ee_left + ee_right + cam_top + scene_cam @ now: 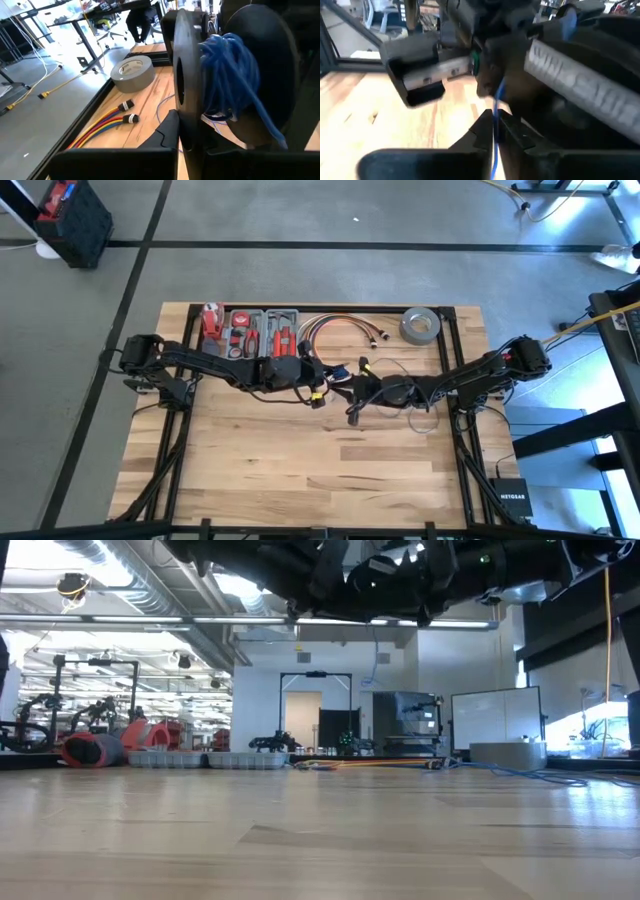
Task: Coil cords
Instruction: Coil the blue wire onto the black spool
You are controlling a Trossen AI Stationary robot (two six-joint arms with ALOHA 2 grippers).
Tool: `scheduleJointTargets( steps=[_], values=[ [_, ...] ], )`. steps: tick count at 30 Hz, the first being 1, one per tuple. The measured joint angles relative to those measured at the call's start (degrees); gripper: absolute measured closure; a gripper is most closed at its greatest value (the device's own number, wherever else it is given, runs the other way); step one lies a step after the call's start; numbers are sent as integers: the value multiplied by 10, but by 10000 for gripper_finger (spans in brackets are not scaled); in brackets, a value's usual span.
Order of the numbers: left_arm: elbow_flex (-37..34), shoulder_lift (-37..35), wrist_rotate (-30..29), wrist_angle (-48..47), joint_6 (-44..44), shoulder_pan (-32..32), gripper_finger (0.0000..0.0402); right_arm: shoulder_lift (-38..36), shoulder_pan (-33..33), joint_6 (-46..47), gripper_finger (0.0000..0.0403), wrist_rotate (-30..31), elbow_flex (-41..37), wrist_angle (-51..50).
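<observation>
Both arms meet above the middle of the table. My left gripper [338, 377] is shut on a black spool [187, 75] with two round flanges; the thin blue wire [230, 70] is wound thickly between them. My right gripper [495, 122] is shut on a strand of that wire just beside the spool. The wire's loose end lies in slack loops on the table [415, 415] and shows in the left wrist view [165, 107]. In the low view both arms [400, 580] stay well above the tabletop. A separate black cord cannot be made out. My left gripper holds the spool by its near flange [186, 125]; one finger [169, 131] lies against the flange's outer face, and the spool hides the other. The spool stands on edge, lifted clear of the table. My right gripper pinches a single strand of the blue wire [495, 107] between its two fingertips. The strand runs on from the fingers toward the spool and also passes back between them.
A grey tape roll [421, 326] stands at the far right. A bundle of red and yellow cables with plug ends [335, 330] lies beside it. A tool tray [255, 330] and a red tape dispenser sit at the far left. The near half of the table shows bare wood.
</observation>
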Motion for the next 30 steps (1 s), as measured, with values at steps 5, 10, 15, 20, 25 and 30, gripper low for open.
scheduleJointTargets(
  steps=[5,10,15,20,25,30],
  values=[
    [1,-1,0,15,-7,0,402,1,0,3,310,-28,-1,-4],
    [1,-5,0,19,-6,-3,402,1,0,-6,263,-65,-1,-28],
    [1,-10,-1,10,7,-4,402,-14,10,-48,256,-20,0,-59],
    [2,-10,0,0,19,-5,402,-64,54,-89,256,75,0,-109],
    [2,-11,-2,-15,38,-8,402,-130,86,-94,255,118,0,-170],
    [0,-8,-5,-11,41,-10,402,-176,102,-94,255,127,1,-215]
  ],
)
